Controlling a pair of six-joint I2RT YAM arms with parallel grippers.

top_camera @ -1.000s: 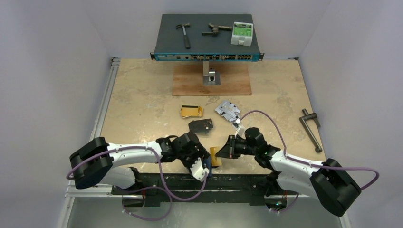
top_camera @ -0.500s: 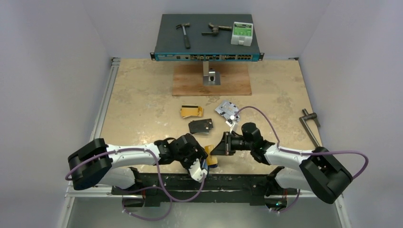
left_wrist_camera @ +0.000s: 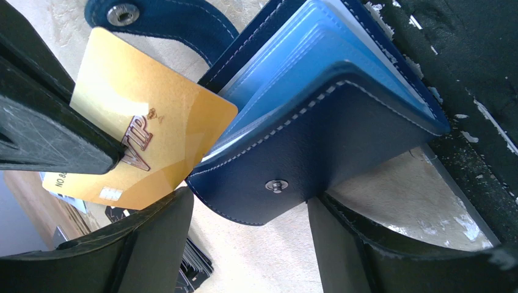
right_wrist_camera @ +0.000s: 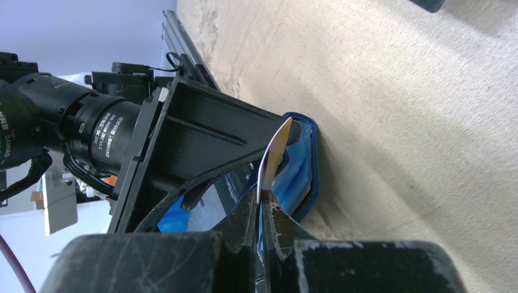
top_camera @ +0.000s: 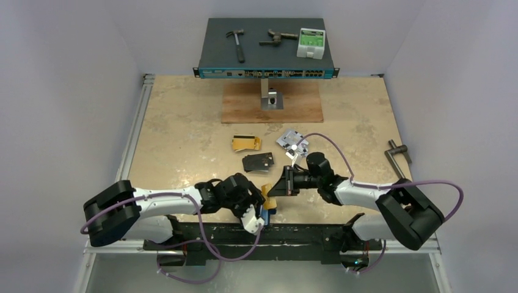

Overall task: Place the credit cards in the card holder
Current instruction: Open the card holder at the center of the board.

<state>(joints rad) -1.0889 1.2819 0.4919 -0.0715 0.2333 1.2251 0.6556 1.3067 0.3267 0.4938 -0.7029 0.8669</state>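
You're mid-insertion: at bottom centre the left gripper (left_wrist_camera: 249,201) clamps the holder (left_wrist_camera: 317,140) spread open, the right gripper (right_wrist_camera: 259,206) is pinched shut on a gold card (left_wrist_camera: 140,140) whose corner meets the holder's mouth, so next slide it squarely into a slot; spare cards (top_camera: 245,143) lie beyond, mid-frame.

Gold card (left_wrist_camera: 153,122) partly hidden at the mouth of the card holder (left_wrist_camera: 317,140).
One corner shows in front of the blue sleeves; a finger (left_wrist_camera: 49,128) of the right gripper (right_wrist_camera: 261,201) covers its left side. From above, the left gripper (top_camera: 259,213) hides most of the card holder.
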